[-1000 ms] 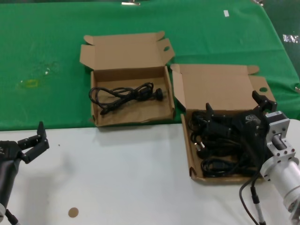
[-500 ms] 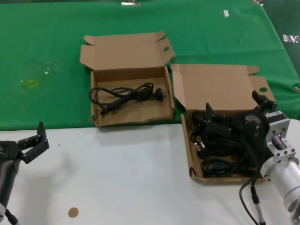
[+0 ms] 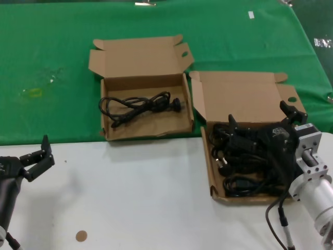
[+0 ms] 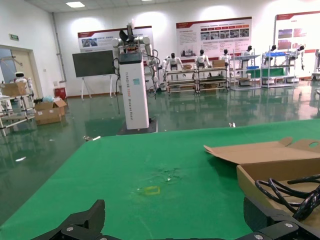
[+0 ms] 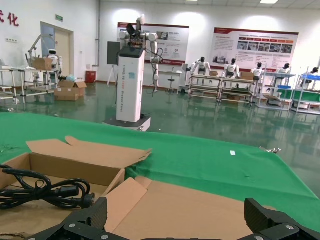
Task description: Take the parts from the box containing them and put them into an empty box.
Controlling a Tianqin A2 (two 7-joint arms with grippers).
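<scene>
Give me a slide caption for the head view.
Right gripper open over the cable-filled box; one cable already in the second box.

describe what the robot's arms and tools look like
Both tools are matte black with two long angular fingers. The right tool sits on a black block bearing a small white marking, joined to a silver metal cylinder wrist with a square flange, and black cables trail beside it. The left tool continues into a black arm.

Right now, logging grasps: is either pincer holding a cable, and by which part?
Nothing is held. The right pincer hangs open over the cables in the full box; the left pincer is open, off by the table's left edge.
</scene>
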